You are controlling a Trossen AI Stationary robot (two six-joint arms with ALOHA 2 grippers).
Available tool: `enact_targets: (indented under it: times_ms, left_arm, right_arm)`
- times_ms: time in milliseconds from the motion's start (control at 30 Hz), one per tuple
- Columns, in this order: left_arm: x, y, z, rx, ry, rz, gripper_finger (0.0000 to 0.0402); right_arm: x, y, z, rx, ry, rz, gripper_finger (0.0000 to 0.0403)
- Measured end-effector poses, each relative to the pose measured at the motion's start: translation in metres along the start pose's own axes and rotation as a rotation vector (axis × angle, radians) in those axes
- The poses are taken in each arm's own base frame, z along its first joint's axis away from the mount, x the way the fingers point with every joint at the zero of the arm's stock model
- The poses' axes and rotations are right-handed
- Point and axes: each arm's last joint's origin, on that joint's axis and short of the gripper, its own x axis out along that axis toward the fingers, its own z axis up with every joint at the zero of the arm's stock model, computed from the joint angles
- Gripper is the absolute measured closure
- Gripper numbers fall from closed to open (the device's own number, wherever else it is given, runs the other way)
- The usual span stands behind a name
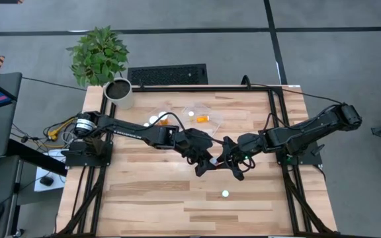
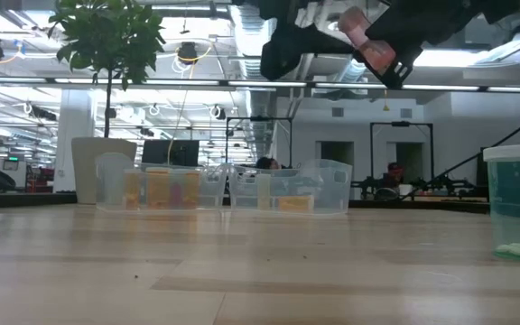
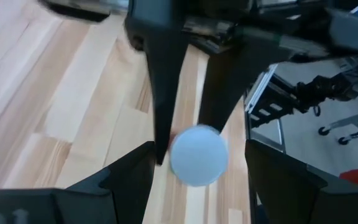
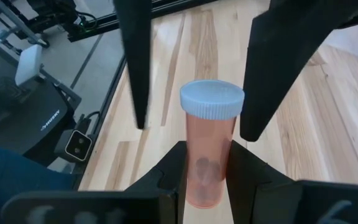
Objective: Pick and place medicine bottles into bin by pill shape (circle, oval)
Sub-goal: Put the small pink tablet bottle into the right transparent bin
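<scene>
My right gripper [image 4: 207,149] is shut on a translucent orange medicine bottle [image 4: 209,155] with a white cap [image 4: 211,99], held in the air above the middle of the table [image 1: 177,211]. My left gripper [image 3: 199,148] faces it, open. Its two fingers stand on either side of the cap [image 3: 197,155] without touching it. In the high view the two grippers meet at the table's centre [image 1: 218,164]. In the low view the bottle [image 2: 373,45] is tilted, high above the table. Another bottle [image 1: 225,194] stands upright on its base near the front. My right gripper pinches the bottle's orange body [image 4: 194,168] between its two fingers, at the end away from the cap. The bottle lies along the fingers, with the cap pointing past the fingertips toward my left gripper. It is lifted clear of the table.
Two clear trays [image 1: 202,109] with bottles in them sit at the table's far side. They also show in the low view [image 2: 332,185]. A white plant pot [image 1: 119,92] stands at the far left corner. The standing bottle shows at the right of the low view [image 2: 515,203].
</scene>
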Motion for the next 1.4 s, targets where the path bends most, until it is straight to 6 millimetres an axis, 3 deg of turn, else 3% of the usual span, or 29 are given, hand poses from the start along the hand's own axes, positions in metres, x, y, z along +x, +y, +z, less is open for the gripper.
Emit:
enact_targets:
  times_ms: [167, 467, 867, 1200, 1400]
  left_arm:
    - [-0.0003, -0.0002, 0.0002, 0.001, -0.001, 0.0, 0.0167]
    - [-0.0002, -0.0009, 0.0, 0.002, -0.001, -0.003, 0.022]
    - [-0.0002, -0.0022, 0.0022, 0.013, -0.026, -0.014, 0.0226]
    - [-0.0004, -0.0022, 0.002, 0.01, -0.021, -0.018, 0.0265]
    - [-0.0004, -0.0029, 0.0014, 0.01, -0.003, -0.043, 0.0269]
  right_arm:
    - [0.0, 0.0, -0.0001, 0.0, 0.001, 0.0, 0.031]
    - [0.0001, 0.0002, -0.0036, 0.001, 0.035, -0.004, 0.031]
    - [0.0001, 0.0008, -0.0032, 0.0, 0.03, 0.0, 0.031]
    - [0.0001, 0.0011, -0.003, 0.0, 0.028, 0.004, 0.031]
    - [0.0002, 0.003, -0.0035, -0.005, 0.03, 0.01, 0.031]
